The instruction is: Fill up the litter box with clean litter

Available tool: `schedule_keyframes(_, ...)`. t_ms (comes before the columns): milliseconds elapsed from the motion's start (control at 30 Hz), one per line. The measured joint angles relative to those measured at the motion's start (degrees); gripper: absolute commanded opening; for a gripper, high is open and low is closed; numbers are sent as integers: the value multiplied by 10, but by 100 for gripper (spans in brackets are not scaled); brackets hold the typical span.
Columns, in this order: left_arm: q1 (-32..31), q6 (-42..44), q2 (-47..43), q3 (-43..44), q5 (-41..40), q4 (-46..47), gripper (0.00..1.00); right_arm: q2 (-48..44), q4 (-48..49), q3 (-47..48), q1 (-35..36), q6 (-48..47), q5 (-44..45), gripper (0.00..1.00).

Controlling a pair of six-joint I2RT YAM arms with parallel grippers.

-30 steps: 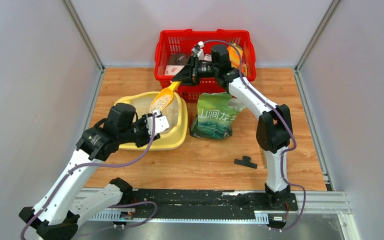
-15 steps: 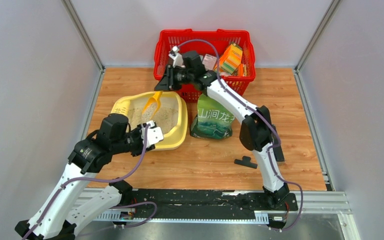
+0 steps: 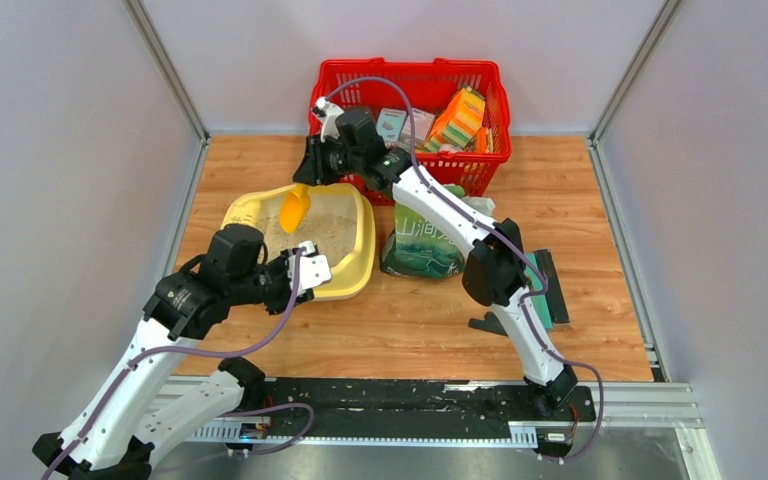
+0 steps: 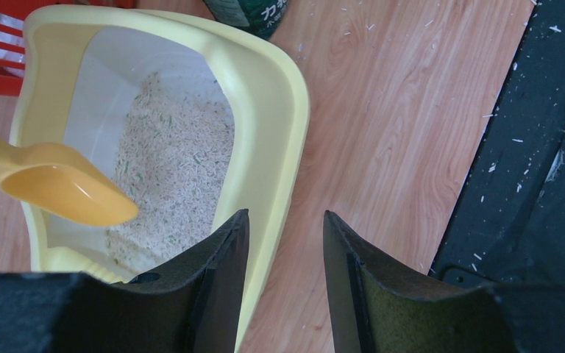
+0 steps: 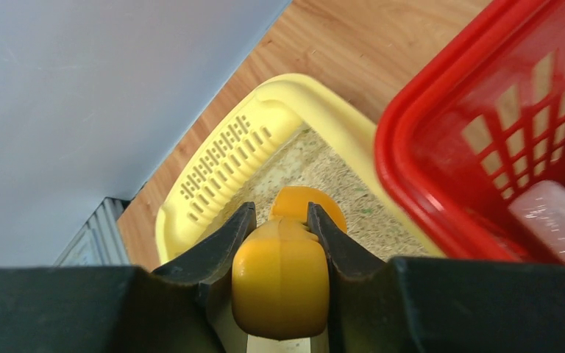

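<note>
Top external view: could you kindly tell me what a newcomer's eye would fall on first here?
The bright red basket at the far edge of the table stands out first. Just in front of it, the right gripper holds a yellow-orange scoop over the pale-yellow litter box, which has beige litter inside. A green bag sits to the box's right.

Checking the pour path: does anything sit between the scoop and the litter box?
Nothing visible does. The scoop, shut in the right gripper, hangs over the litter box and its clean litter; the open left gripper stands off at the near rim.
</note>
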Motion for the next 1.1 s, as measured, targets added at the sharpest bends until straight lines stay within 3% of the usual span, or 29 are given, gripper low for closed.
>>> schedule_keyframes(300,0,2,25,1,21,6,50,-11,0,16,-16,-92,21,0)
schedule_keyframes(500,0,6,66,17,44,68,52,-111,-2,1,-50,-115,-4,0)
schedule_keyframes(833,-21,-10,213,97,78,239,54,-496,47,-244,-273,-144,-4,0)
schedule_keyframes(1100,-44,-18,331,198,71,327,55,-677,3,-468,-492,-189,34,0)
